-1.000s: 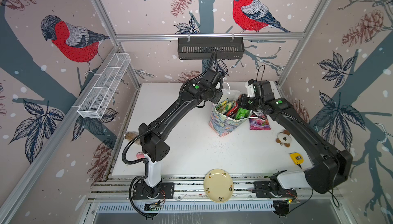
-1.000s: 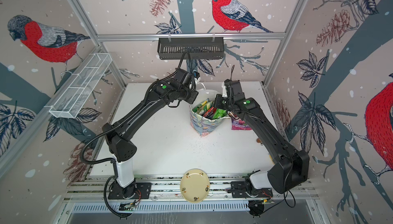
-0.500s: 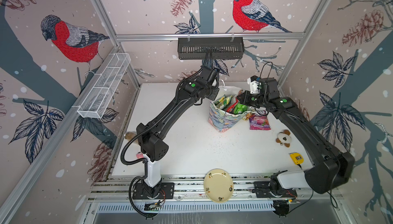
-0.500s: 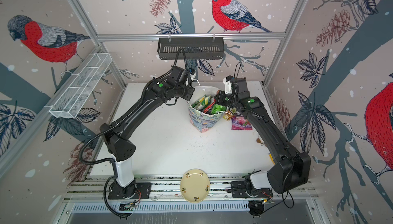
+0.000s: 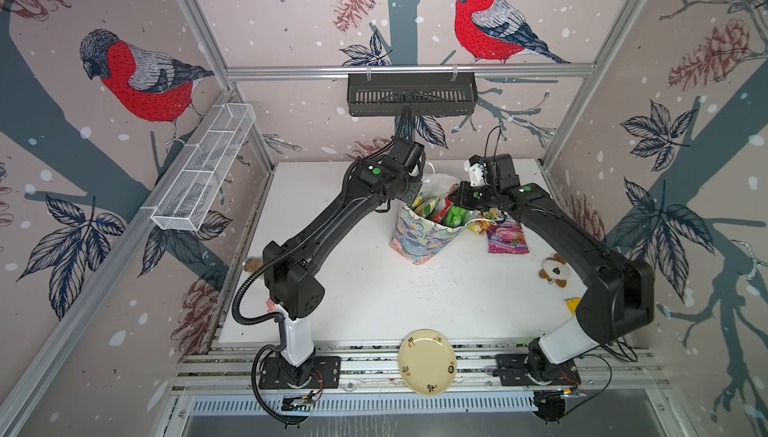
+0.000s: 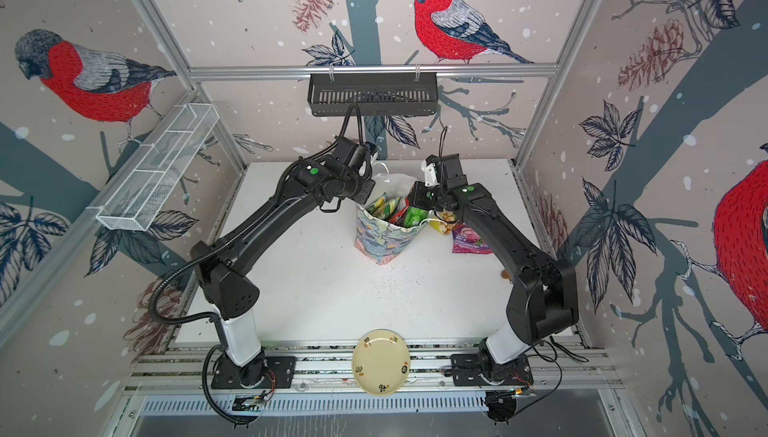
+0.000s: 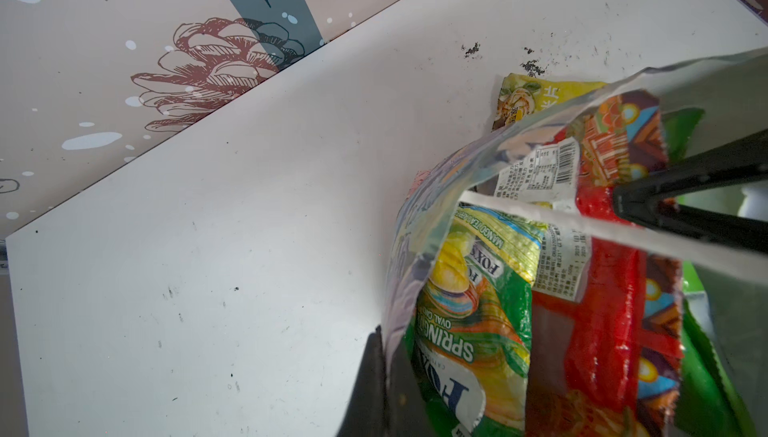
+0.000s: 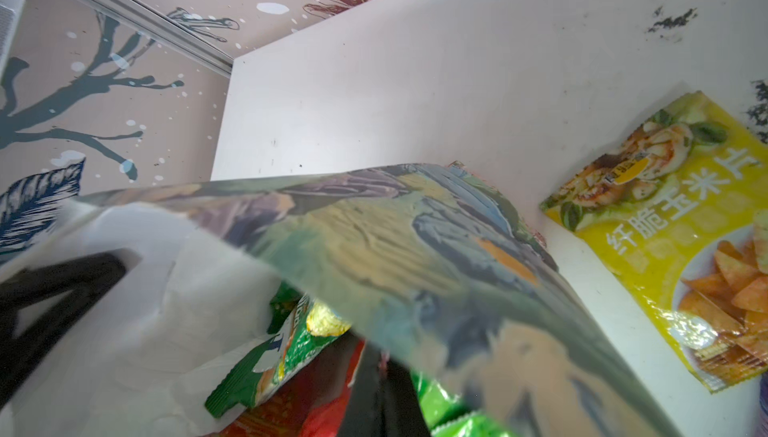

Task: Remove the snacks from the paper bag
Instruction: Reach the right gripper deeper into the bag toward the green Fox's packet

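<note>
On the white table [image 5: 353,289], toward its far middle, your paper bag [image 5: 415,235] stood tilted with its mouth up and packets showing inside. Your left gripper [image 7: 380,376] was clenched on the bag's left rim, with the paper wall pinched between its fingers. Your right gripper [image 5: 455,200] reached into the mouth from the right with its jaws pressed together. Its tip was at the top of the red packet [image 7: 602,310], but you could not tell whether it gripped that packet. A green FOX'S packet [image 7: 469,331] sat beside the red one in the bag. The cream plate [image 5: 427,362] lay on the rails at the near edge. Just right of the bag, the yellow packet [image 8: 665,227] lay flat on the table, and the purple packet [image 5: 508,239] lay beside it, further right. The plush toy [image 5: 552,271] sat near the right edge, and nearer still was the tape measure [image 5: 572,304], half hidden by your right arm
</note>
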Robot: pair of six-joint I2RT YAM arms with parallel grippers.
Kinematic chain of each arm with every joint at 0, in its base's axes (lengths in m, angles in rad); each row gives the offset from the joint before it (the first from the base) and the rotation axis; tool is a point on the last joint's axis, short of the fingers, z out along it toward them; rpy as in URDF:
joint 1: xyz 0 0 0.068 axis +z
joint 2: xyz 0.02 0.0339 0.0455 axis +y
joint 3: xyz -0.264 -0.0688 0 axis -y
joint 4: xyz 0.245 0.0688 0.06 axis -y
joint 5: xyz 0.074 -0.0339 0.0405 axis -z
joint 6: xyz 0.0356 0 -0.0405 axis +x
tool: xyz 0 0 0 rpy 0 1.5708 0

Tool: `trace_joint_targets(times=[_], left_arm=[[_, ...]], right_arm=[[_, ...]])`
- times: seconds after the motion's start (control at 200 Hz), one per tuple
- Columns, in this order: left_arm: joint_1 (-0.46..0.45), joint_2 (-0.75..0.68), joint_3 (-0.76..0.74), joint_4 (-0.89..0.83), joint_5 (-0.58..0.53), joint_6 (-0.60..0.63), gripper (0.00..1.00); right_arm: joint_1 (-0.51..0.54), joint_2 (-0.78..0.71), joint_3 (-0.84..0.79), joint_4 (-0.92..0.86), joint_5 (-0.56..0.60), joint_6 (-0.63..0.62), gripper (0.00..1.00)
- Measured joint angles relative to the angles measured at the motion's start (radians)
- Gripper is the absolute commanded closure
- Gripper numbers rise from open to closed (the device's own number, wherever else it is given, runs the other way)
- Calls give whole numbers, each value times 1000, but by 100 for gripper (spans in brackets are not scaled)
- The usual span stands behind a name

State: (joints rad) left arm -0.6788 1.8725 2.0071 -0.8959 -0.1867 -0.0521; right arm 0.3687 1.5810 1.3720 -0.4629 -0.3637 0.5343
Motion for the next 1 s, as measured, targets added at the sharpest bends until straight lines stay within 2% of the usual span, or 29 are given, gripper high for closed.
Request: trace_joint_targets(times=[0.15,0.25,0.37,0.545,0.63,0.856,1.001], left_arm=[[-5,1,3,0,3,-3,100],[-16,17,31,-6,4,-3,100],[-29,43,68,-6,4,-3,100],[-30,74,107,-8,9,-3,100],[-30,79,115,-8,11,-3,100],[-30,87,126,-11,13,-2,100],[-30,87,130,-13,27,0,100]], right_arm=[[4,30,35,-28,34,-34,82],[18,19,69,-58,77,-48,64],[33,-39,104,-57,118,-65,62],[75,-74,135,-46,150,-57,65],[116,-74,113,-52,140,-31,71],[182,-57,18,-48,103,45,73],[186,-23,15,-56,133,68,64]])
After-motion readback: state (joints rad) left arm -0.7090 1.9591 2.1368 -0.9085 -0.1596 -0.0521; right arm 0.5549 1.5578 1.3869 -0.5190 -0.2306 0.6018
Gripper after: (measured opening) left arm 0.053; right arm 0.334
